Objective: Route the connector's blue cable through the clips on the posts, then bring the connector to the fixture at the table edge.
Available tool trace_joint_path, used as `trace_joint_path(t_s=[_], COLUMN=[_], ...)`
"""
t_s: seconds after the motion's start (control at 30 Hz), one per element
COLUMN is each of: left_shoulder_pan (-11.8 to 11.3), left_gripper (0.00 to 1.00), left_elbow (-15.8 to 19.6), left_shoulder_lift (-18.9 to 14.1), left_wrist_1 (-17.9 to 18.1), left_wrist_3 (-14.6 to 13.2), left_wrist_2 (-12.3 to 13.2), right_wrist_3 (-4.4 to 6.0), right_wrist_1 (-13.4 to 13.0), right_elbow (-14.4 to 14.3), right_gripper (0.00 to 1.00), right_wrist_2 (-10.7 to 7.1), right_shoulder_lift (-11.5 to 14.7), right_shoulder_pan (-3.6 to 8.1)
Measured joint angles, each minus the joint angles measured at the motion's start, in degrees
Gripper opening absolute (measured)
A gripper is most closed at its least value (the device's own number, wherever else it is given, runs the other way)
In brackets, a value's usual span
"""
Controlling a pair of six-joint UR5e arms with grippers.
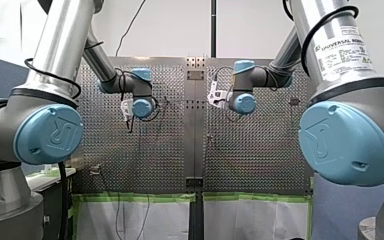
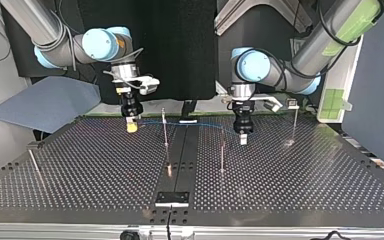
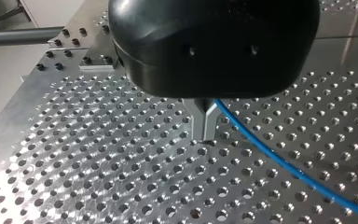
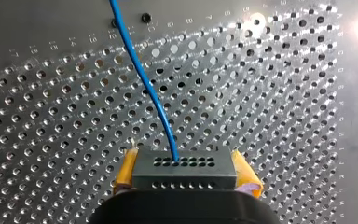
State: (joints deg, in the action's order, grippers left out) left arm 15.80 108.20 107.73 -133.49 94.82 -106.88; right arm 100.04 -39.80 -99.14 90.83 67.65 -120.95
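The robot's right gripper is hanging over the far left part of the table in the top view. Its yellow pads are pinching the connector by its two sides. The blue cable is running rightward from the connector, raised off the plate, to the left gripper. That gripper's metal fingers are pressed together and seem to be nipping the cable, though its black body is hiding the exact hold.

The span is crossing the first post, with a second post standing nearer and to the right. I cannot tell whether the cable is sitting in any clip.

To my eye, doing this well is going to mean holding the span lightly taut, lowering both ends together onto the clip, and not tugging at the connector's wire. The fixture is waiting at the near edge.
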Motion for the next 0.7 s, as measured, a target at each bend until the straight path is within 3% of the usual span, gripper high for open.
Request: trace_joint_path(t_s=[0.57, 0.7], left_shoulder_pan=[-1.18, -1.8], left_gripper=[0.0, 0.0], left_elbow=[-4.2, -5.08], left_shoulder_lift=[2.65, 2.67], left_wrist_1=[-2.3, -2.6], left_wrist_3=[0.59, 1.29], left_wrist_2=[1.99, 3.06], right_wrist_3=[0.18, 0.21], right_wrist_1=[-0.52, -0.2], right_elbow=[1.0, 2.24], right_gripper=[0.0, 0.0], right_wrist_2=[-1.19, -1.57], right_shoulder_lift=[-0.54, -1.76], right_shoulder_pan=[1.22, 1.42])
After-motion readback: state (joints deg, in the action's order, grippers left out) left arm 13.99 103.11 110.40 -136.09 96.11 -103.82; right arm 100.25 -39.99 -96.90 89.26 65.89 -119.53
